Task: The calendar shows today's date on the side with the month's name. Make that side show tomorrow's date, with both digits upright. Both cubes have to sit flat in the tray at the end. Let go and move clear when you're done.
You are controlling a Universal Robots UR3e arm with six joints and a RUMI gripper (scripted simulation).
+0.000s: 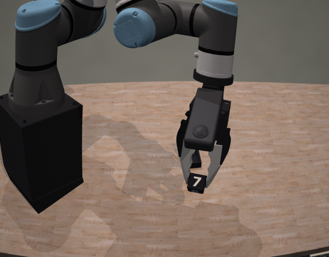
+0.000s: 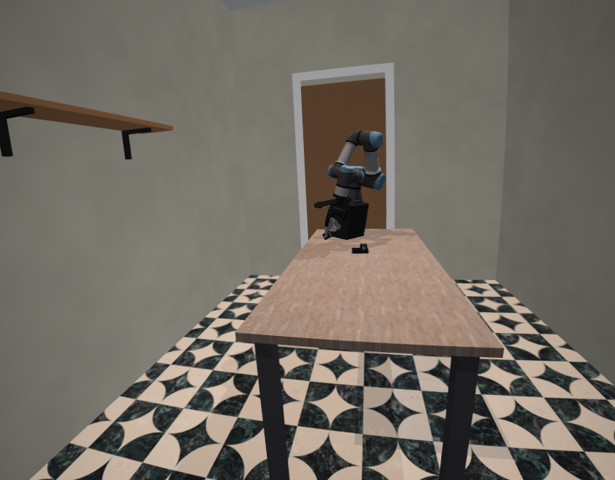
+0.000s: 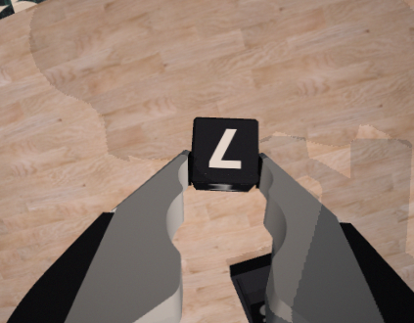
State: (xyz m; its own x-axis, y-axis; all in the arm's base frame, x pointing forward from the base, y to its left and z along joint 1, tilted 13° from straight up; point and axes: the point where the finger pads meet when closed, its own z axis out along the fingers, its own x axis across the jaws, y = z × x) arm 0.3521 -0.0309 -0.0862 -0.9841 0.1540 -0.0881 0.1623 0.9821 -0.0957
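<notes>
My gripper is shut on a black cube, held by two opposite sides above the table. A white 7 is on its face towards the top camera, slightly slanted there and upside down in the wrist view. The face below is too foreshortened to read. The black tray stands behind the held cube, partly hidden by the fingers in the top view and the wrist view. The other cube sits at the tray's right end in the exterior view; its light mark is too small to read.
The black robot base block stands on the wooden table, left of the gripper in the top view. The table's edge crosses the wrist view's upper left corner. A wall shelf is far off at the left in the exterior view.
</notes>
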